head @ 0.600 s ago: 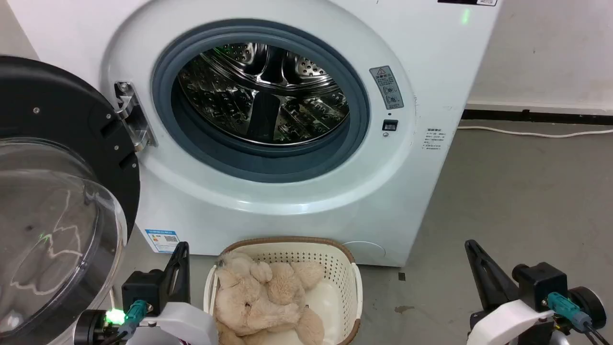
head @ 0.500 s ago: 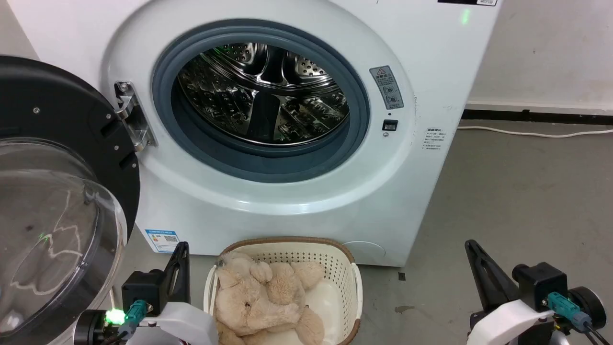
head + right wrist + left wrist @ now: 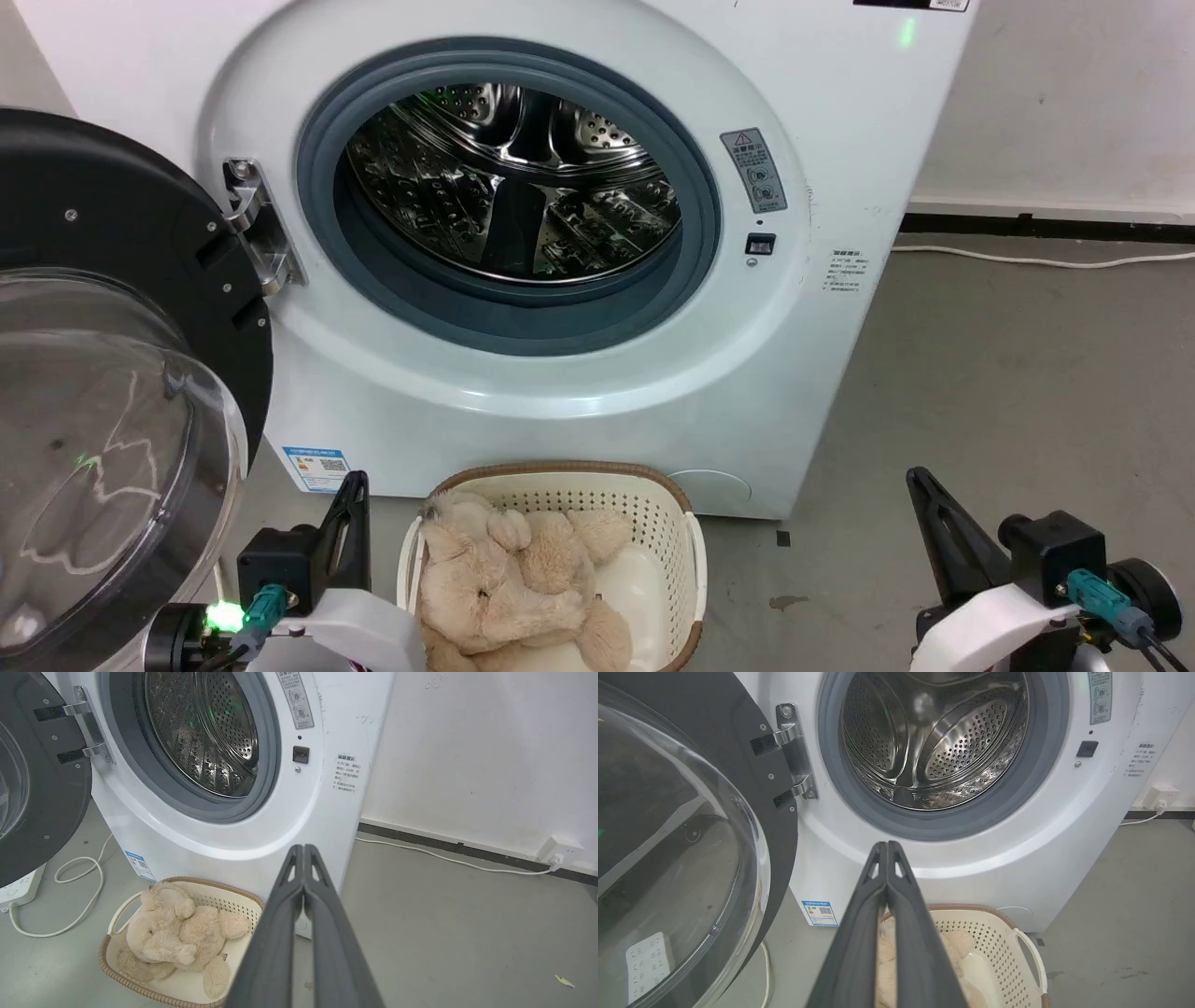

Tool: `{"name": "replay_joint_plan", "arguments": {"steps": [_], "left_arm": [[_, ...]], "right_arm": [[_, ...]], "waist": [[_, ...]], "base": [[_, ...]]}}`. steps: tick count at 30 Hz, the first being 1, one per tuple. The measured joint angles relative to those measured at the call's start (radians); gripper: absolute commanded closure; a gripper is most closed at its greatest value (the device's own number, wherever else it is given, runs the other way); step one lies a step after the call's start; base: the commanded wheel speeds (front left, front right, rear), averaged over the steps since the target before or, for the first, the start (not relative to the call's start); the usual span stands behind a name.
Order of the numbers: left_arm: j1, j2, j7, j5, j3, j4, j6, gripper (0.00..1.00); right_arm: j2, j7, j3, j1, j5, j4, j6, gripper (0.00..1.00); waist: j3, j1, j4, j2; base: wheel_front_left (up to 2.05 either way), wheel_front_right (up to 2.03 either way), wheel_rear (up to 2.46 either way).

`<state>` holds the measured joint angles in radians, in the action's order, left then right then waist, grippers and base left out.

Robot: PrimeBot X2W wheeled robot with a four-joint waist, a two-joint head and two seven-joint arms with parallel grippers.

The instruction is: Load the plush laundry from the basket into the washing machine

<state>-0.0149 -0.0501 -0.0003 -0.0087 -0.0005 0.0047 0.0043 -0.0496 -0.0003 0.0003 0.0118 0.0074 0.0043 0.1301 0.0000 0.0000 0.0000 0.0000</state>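
Fingers [image 3: 866,914] on my left gripper [image 3: 887,845] and right gripper [image 3: 303,848] are pinched together, empty. Fluffy cream-beige teddy bear [image 3: 495,583] sits in the cream-white perforated plastic basket [image 3: 644,513]. I reckon that bulk could snag the grey-blue rubber door ring [image 3: 523,327] of the big white front-loading washing machine [image 3: 822,187].

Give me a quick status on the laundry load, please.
Jaws shut and empty on left gripper and right gripper. The plush laundry lying in the basket, untouched. The washing machine door swung open, drum empty; nothing blocking the opening.

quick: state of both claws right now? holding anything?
Left claw: closed, fingers pressed together, holding nothing.
Right claw: closed, fingers pressed together, holding nothing.
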Motion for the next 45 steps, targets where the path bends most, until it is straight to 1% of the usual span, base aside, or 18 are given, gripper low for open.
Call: {"name": "replay_joint_plan", "arguments": {"steps": [24, 25, 38, 45], "left_arm": [[0.0, 0.0, 0.0, 0.0, 0.0, 0.0, 0.0, 1.0], [0.0, 0.0, 0.0, -0.001, -0.001, 0.0, 0.0, 0.0], [-0.001, 0.0, -0.011, -0.002, -0.013, 0.004, 0.0, 0.0], [0.0, -0.003, -0.028, -0.002, -0.024, 0.034, -0.008, 0.0]], "right_arm": [[0.0, 0.0, 0.0, 0.0, 0.0, 0.0, 0.0, 1.0], [0.0, 0.0, 0.0, 0.0, 0.001, 0.0, 0.0, 0.0], [0.0, -0.011, -0.012, 0.001, 0.014, 0.001, 0.0, 0.0], [0.0, -0.026, -0.019, 0.001, 0.039, -0.002, 0.0, 0.0]], "waist": [[0.0, 0.0, 0.0, 0.0], [0.0, 0.0, 0.0, 0.0], [0.012, -0.0001, -0.007, 0.0], [0.038, 0.0, -0.018, 0.0]], "base": [[0.0, 0.0, 0.0], [0.0, 0.0, 0.0], [0.0, 0.0, 0.0], [0.0, 0.0, 0.0]]}}
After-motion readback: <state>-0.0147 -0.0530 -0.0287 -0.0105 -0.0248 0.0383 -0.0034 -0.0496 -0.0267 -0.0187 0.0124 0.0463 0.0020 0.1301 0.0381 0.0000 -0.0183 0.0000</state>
